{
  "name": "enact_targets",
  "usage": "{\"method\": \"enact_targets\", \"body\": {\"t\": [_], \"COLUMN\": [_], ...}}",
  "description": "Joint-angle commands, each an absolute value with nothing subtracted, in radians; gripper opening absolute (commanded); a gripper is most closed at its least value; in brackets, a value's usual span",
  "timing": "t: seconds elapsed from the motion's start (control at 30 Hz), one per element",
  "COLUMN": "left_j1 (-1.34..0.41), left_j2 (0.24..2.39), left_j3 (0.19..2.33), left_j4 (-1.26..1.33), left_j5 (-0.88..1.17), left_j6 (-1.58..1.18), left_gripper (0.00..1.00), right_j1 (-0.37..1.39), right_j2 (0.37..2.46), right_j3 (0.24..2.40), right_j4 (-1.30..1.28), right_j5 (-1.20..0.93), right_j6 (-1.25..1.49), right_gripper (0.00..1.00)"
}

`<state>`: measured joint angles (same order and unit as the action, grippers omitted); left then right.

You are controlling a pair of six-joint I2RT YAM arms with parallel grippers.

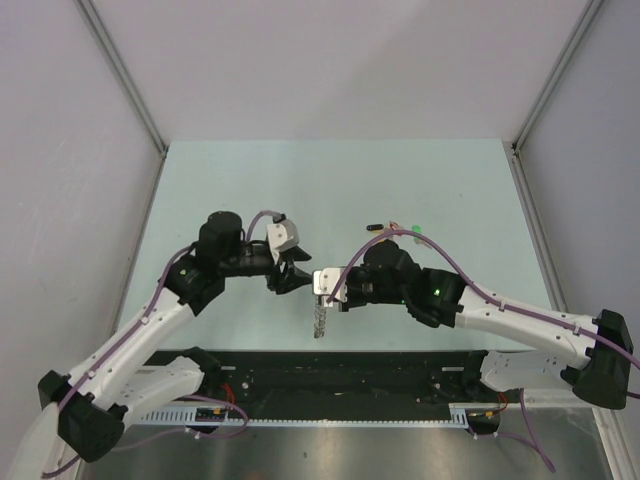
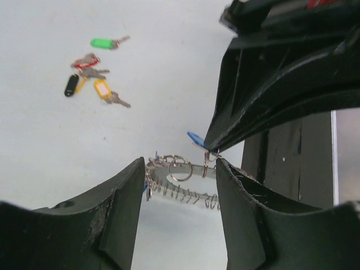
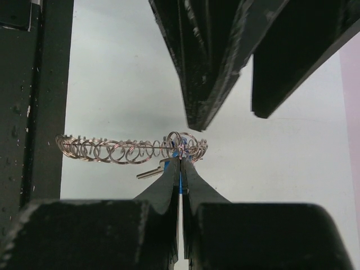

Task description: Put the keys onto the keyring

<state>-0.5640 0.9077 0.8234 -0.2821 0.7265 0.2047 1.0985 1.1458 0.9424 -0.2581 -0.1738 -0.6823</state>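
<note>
My right gripper is shut on a blue key, whose metal blade sticks out to the left. The grey coiled keyring hangs at the fingertips, off the table; in the top view the keyring dangles below the gripper. My left gripper is open, both fingers still short of the keyring, just left of the right gripper. The blue key also shows in the left wrist view under the right fingers. Green, red, black and yellow keys lie on the table.
The loose keys lie behind the right arm on the pale green table. A black rail with cables runs along the near edge. Grey walls stand on both sides and at the back.
</note>
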Motion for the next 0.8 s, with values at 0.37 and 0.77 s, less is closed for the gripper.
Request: {"method": "enact_targets", "body": {"t": [0.37,0.77], "left_j1": [-0.627,-0.657], "left_j2": [1.058,1.101], "left_j3": [0.942,0.928], "left_j4": [-0.517,-0.463], "left_j5": [0.815,0.816], "left_j6": [0.462,0.42], "left_gripper": [0.41,0.22], "right_j1": [1.106,1.109], "right_j2": [1.123,1.123], "right_j3": [0.969,0.969], "right_j4": [-0.213,-0.212], "right_j5": [-0.19,-0.201], "right_j6": [-0.69,-0.69], "right_gripper": [0.0,0.0]}}
